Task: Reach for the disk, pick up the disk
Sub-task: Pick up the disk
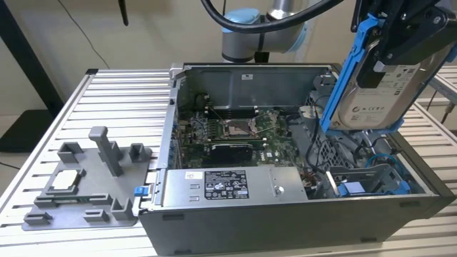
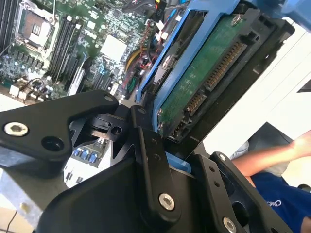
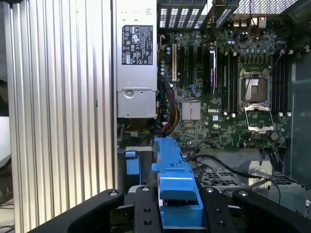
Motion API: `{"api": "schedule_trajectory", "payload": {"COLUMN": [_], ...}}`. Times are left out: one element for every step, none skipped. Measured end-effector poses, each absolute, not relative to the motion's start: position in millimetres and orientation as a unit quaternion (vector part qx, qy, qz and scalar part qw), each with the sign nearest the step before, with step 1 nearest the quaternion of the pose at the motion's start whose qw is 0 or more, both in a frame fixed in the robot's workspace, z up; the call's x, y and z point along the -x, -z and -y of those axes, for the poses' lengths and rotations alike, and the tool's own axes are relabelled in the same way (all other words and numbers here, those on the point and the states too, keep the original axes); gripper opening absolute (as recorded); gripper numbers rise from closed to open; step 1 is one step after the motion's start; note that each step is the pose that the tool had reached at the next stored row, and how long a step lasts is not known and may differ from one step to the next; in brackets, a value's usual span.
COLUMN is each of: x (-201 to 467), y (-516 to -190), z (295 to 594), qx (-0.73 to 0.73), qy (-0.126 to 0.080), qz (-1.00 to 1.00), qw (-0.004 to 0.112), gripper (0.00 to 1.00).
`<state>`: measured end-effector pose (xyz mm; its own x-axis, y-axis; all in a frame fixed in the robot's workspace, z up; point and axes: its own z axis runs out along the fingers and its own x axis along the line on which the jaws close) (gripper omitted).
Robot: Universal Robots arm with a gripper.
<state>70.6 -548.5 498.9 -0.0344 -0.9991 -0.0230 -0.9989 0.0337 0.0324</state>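
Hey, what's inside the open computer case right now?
Inside the computer case sit the green motherboard, a silver power supply and a blue drive bay. The disk hangs above it, clamped in the tool, hiding parts behind it.

This looks like a robotics lab or test workshop set up for computer assembly work. An opened desktop computer case point(image 1: 286, 176), its motherboard point(image 1: 228, 134) and power supply point(image 1: 228, 184) exposed, lies on a ribbed aluminium-profile table point(image 1: 107, 101), beside a grey plastic fixture point(image 1: 85, 187) with slots and posts that carries a small square chip point(image 1: 63, 179). The base of a robot arm point(image 1: 246, 45) stands behind the case with black cables point(image 1: 236, 16) looping overhead, and the second wrist view catches a person's arm point(image 2: 272, 158) close by.
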Motion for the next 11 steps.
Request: {"api": "schedule_trajectory", "payload": {"x": [-70.6, -70.6, -70.6, -70.6, -70.6, -70.6, -70.6, -70.6, -70.6, -71.1, -72.6], "y": [-498.9, -498.9, -498.0, -497.5, -496.8, -495.9, -494.7, -493.4, -491.8, -487.7, -484.1], "z": [548.5, 548.5, 548.6, 548.6, 548.6, 548.7, 548.8, 548.9, 549.0, 549.4, 549.7], "qx": [-0.695, -0.695, -0.695, -0.695, -0.695, -0.695, -0.695, -0.695, -0.695, -0.695, -0.695], "qy": [0.02, 0.02, 0.02, 0.02, 0.02, 0.02, 0.02, 0.02, 0.02, 0.02, 0.02], "qz": [0.719, 0.719, 0.719, 0.719, 0.719, 0.719, 0.719, 0.719, 0.719, 0.719, 0.719], "qw": [0.003, 0.003, 0.003, 0.003, 0.003, 0.003, 0.003, 0.003, 0.003, 0.003, 0.003], "gripper": [0.0, 0.0, 0.0, 0.0, 0.0, 0.0, 0.0, 0.0, 0.0, 0.0, 0.0]}}
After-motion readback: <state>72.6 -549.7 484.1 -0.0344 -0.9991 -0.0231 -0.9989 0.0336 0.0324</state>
